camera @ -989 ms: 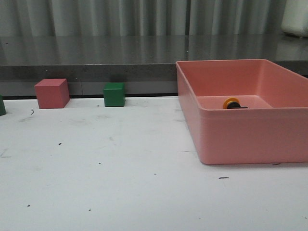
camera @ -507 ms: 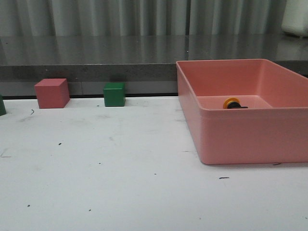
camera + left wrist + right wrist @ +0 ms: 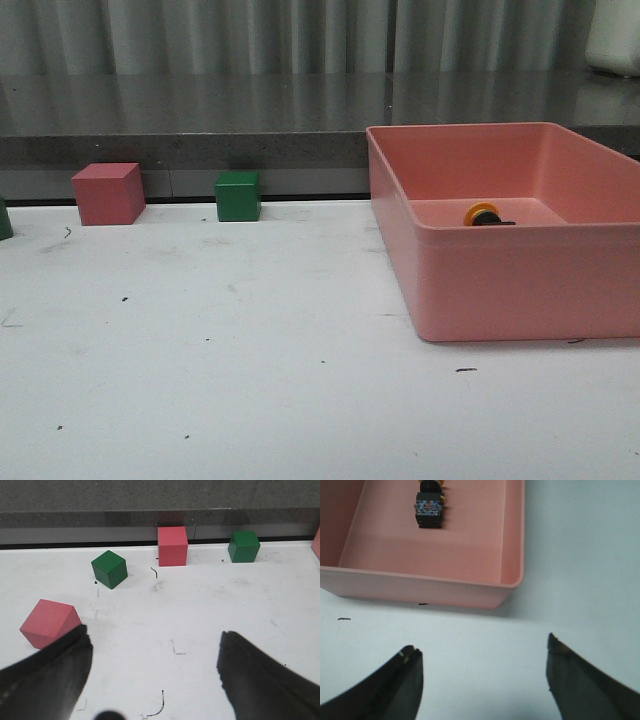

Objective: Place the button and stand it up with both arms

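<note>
1. The right gripper [image 3: 480, 672] hangs over bare white table [image 3: 580, 555], jaws spread wide, holding nothing
2. The left gripper [image 3: 155, 665] is likewise wide apart and empty
3. The button [image 3: 430, 506] lies on its side inside the pink bin [image 3: 512, 555], at 11 o'clock from the right gripper, well apart
4. Green cube [image 3: 109, 569] and red cube [image 3: 172, 546] sit beyond the left gripper
</note>
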